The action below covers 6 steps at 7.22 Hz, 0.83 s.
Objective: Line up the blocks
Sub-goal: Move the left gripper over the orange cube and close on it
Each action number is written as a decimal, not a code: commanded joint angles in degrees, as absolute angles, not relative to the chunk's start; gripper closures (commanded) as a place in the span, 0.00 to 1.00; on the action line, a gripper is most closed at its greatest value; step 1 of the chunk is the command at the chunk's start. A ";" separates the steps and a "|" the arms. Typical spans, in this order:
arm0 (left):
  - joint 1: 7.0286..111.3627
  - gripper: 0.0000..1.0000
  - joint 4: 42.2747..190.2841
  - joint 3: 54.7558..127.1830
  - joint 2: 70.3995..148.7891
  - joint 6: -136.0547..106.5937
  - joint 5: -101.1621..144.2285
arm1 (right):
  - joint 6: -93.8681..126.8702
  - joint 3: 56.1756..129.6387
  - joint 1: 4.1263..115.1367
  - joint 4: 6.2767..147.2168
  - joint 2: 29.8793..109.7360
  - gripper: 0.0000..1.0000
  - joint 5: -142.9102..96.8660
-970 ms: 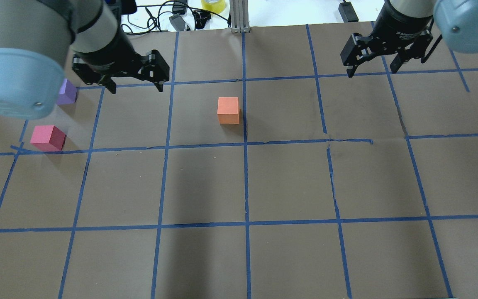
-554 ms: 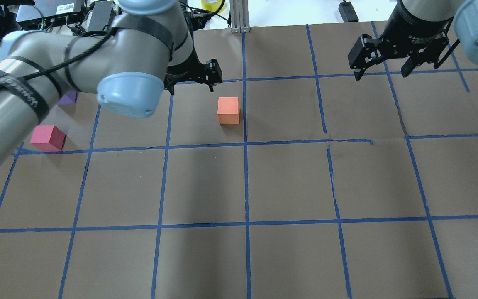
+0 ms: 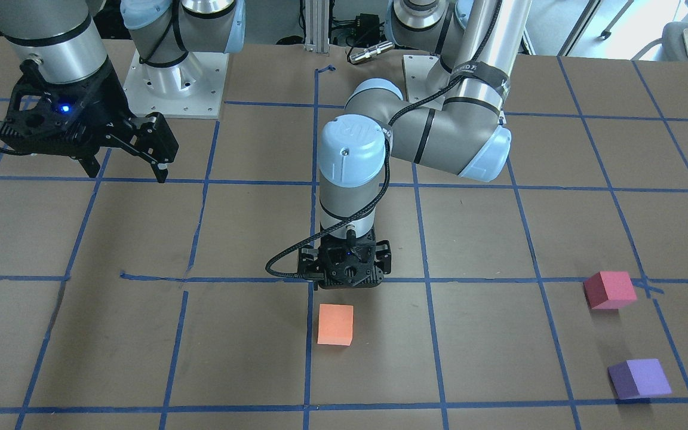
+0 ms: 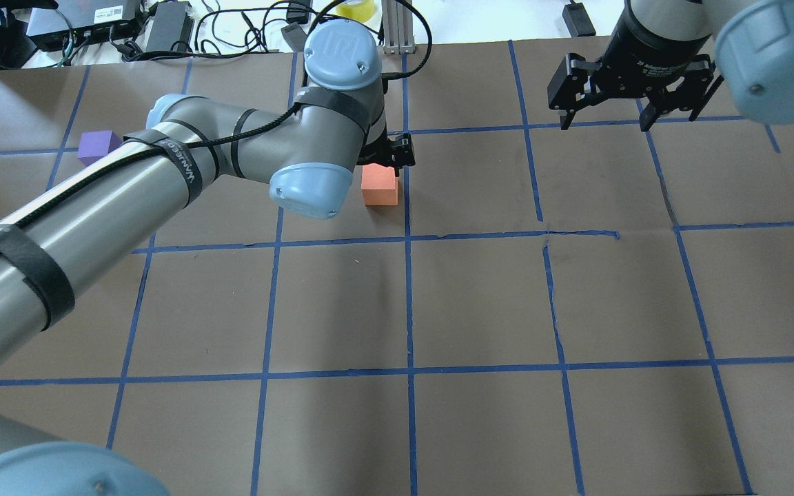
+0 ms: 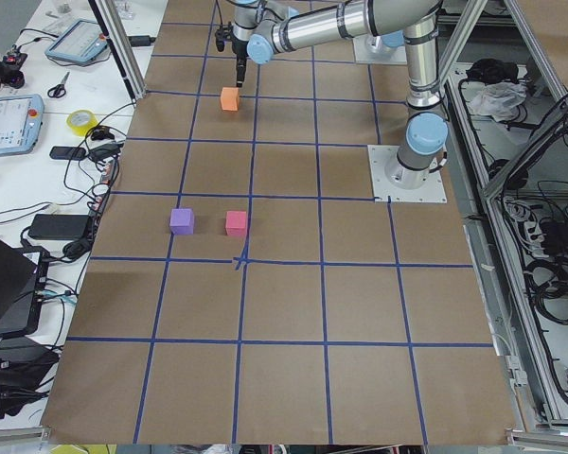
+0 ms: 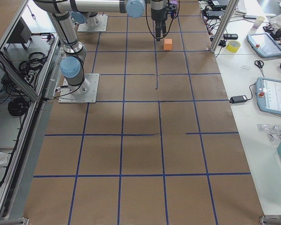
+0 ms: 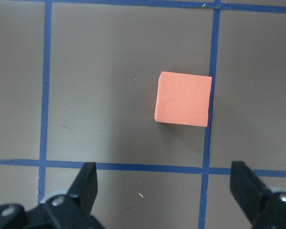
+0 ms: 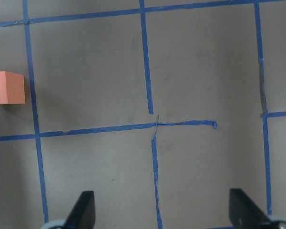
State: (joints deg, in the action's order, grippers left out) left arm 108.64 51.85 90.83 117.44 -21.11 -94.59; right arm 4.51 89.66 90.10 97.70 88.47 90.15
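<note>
Now, the table (image 4: 480,303) under me is brown paper gridded with blue tape (image 4: 409,303). My left arm (image 4: 163,182) reaches in from my left on a long diagonal. It folds at the wrist joints and turns its last link straight down, about midway along the table and toward the far edge. My right arm (image 3: 45,33) hangs off to my right, its wrist tipped a little rather than plumb.

My left gripper (image 7: 164,183) points at the paper with its fingers wide apart and nothing between them, hovering clear of the table. My right gripper (image 4: 604,124) is likewise spread and holds nothing, over bare paper.

The orange block (image 3: 335,324) sits flat just beyond my left fingertips on the far-edge side. It is beside a tape line, untouched and outside the gap. The pink block (image 3: 608,289) and the purple block (image 3: 639,378) lie well off toward my left end, near each other but apart, with purple closer to the far edge.

As for writing, the blue cap (image 4: 340,47) on my left wrist carries a raised UR mark. A black strap (image 4: 183,165) on that arm has white lettering, and my right gripper's body has a line of white print. Both are too small for me to read.
</note>
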 commanded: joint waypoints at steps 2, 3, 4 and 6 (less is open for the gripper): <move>108.98 0.00 51.41 85.45 124.00 -17.58 -94.83 | 3.96 89.56 90.26 97.82 88.24 0.00 91.13; 108.98 0.00 51.59 83.95 125.84 -17.23 -94.92 | 3.78 89.39 90.26 97.82 88.42 0.00 91.14; 108.98 0.00 52.55 82.80 126.64 -13.75 -95.01 | 3.95 89.30 90.26 97.82 88.94 0.00 91.06; 108.90 0.00 53.44 82.35 127.35 -10.64 -96.33 | 4.13 89.03 90.26 97.91 89.03 0.00 90.97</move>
